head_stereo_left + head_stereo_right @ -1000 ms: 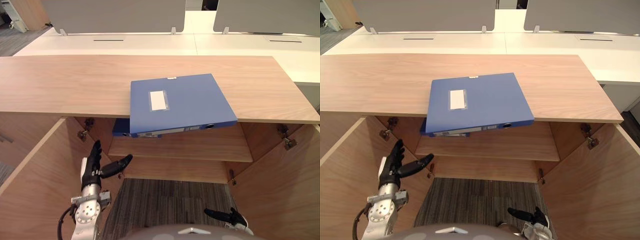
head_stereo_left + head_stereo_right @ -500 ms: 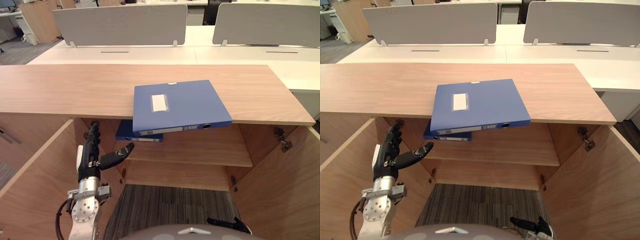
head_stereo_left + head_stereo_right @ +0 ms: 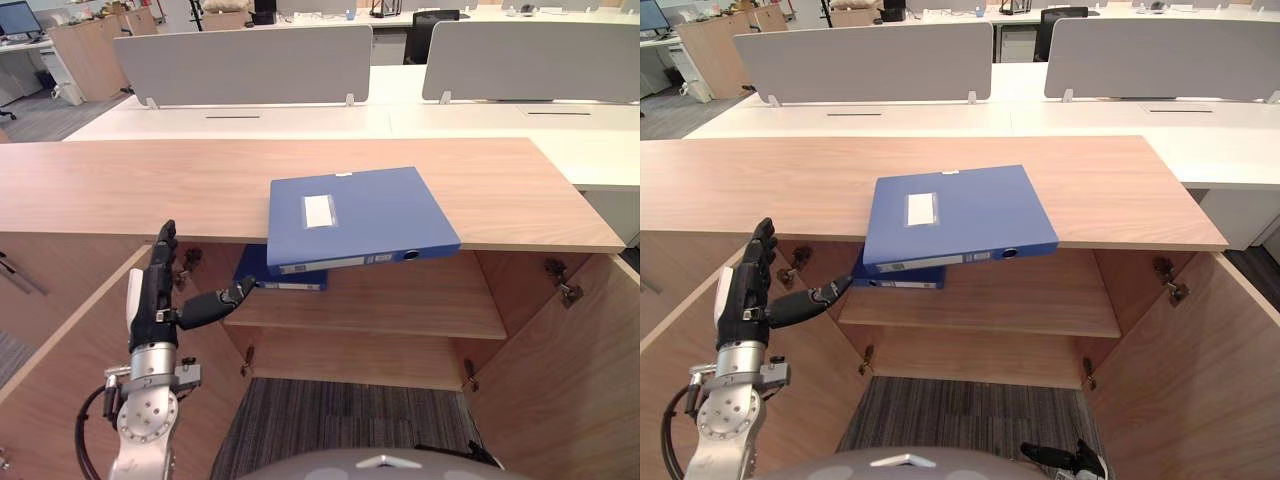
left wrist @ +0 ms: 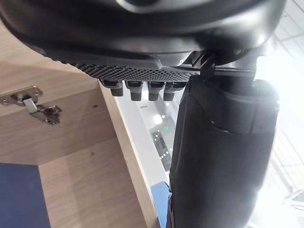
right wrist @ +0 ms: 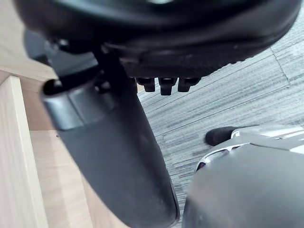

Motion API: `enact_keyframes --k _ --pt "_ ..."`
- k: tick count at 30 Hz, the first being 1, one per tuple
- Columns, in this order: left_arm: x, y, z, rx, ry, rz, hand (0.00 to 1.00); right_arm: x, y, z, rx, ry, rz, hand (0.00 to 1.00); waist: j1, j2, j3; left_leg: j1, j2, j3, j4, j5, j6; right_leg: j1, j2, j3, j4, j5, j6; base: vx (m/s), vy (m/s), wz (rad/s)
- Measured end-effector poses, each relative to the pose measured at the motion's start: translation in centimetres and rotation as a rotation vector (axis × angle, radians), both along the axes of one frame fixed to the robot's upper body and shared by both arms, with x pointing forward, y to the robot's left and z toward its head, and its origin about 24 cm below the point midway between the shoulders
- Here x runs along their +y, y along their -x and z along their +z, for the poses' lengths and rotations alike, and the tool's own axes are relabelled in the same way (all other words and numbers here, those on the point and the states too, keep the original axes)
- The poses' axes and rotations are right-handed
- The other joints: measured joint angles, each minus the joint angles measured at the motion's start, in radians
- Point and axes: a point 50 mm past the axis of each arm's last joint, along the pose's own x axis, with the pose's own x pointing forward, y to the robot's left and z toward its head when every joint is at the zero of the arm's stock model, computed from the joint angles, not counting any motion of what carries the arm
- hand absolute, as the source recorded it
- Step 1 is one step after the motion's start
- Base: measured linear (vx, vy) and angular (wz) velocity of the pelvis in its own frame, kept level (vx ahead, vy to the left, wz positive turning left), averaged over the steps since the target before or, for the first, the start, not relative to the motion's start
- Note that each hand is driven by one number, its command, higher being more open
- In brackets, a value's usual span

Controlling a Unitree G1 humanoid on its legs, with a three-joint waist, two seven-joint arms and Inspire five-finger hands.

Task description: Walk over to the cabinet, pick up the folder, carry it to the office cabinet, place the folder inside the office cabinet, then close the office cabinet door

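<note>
Office room with a long white bench point(image 3: 300, 120) at the back, carrying two grey divider screens point(image 3: 240, 62) that stand upright side by side. Nearer the camera stands a wide wooden cabinet whose flat top point(image 3: 130, 185) spans most of the view. Both cabinet doors stand open: the left door point(image 3: 60, 370) and the right door point(image 3: 570, 380) swing out toward the viewer. Between them an inner shelf point(image 3: 400, 305) runs across the cabinet, with grey striped carpet point(image 3: 340, 420) on the floor in front.

The blue folder point(image 3: 370, 215) lies flat on the cabinet top, slightly turned, its near edge and spine overhanging the front edge above the opening. A second blue folder point(image 3: 255, 268) lies on the inner shelf, directly beneath the first and mostly hidden by it.

The left hand point(image 3: 152, 318) is raised in front of the left door, beside the opening. Its fingers point(image 3: 160, 260) are straight, together and pointing up, and its thumb point(image 3: 215, 305) is spread wide toward the shelf, holding nothing. The thumb tip is close to the lower folder; whether they touch cannot be told. The right hand point(image 3: 1065, 462) hangs low over the carpet with its fingers uncurled and nothing between them.

A white label point(image 3: 319, 209) marks the upper folder's cover. Metal hinges point(image 3: 560, 280) sit inside the cabinet's right wall.
</note>
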Motion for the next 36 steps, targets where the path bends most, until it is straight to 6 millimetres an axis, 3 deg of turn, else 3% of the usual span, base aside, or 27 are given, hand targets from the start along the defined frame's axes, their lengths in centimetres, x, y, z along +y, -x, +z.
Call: enact_keyframes --k 9,20,26,29,32,36 --pt "0.4 -0.7 4.1 -0.183 -0.067 -0.044 1.00 -0.3 1.6 -0.3 0.059 -0.015 0.004 1.00 0.000 0.001 -0.014 0.000 0.009 0.006 0.024 -0.016 -0.008 -0.028 0.005 0.035 0.084 -0.055 -0.005 0.00 -0.015 -0.02" --pt "-0.6 -2.1 5.5 -0.296 0.072 -0.179 1.00 -0.2 1.9 -0.3 0.064 -0.033 0.020 1.00 -0.003 0.000 -0.026 0.005 0.040 0.015 0.035 -0.028 -0.025 -0.061 0.034 0.062 0.151 -0.102 -0.026 -0.01 -0.047 -0.05" --pt "-2.6 -3.6 5.4 -0.279 0.063 -0.267 1.00 -0.3 1.7 -0.3 0.070 -0.024 0.048 1.00 -0.011 0.005 -0.029 0.005 0.042 0.024 0.037 -0.028 -0.026 -0.067 0.037 0.072 0.158 -0.103 -0.028 -0.01 0.002 -0.04" --pt "-4.9 -4.5 5.3 -0.293 0.069 -0.331 1.00 -0.4 1.8 -0.3 0.072 -0.022 0.047 1.00 -0.011 0.001 -0.029 0.006 0.040 0.026 0.032 -0.028 -0.026 -0.069 0.035 0.072 0.159 -0.101 -0.029 -0.01 0.003 -0.02" --pt "-6.9 -5.2 4.9 -0.248 -0.023 -0.445 1.00 -0.3 1.5 -0.3 0.069 -0.020 0.056 1.00 -0.023 0.000 -0.028 0.011 0.039 0.027 0.026 -0.028 -0.026 -0.063 0.035 0.072 0.150 -0.096 -0.031 0.00 0.000 0.00" --pt "-8.1 -5.5 4.4 -0.212 -0.153 -0.517 1.00 -0.4 1.5 -0.3 0.077 -0.014 0.055 1.00 -0.046 0.004 -0.028 0.023 0.039 0.030 0.015 -0.029 -0.026 -0.038 0.040 0.073 0.104 -0.075 -0.030 0.00 0.000 0.00"
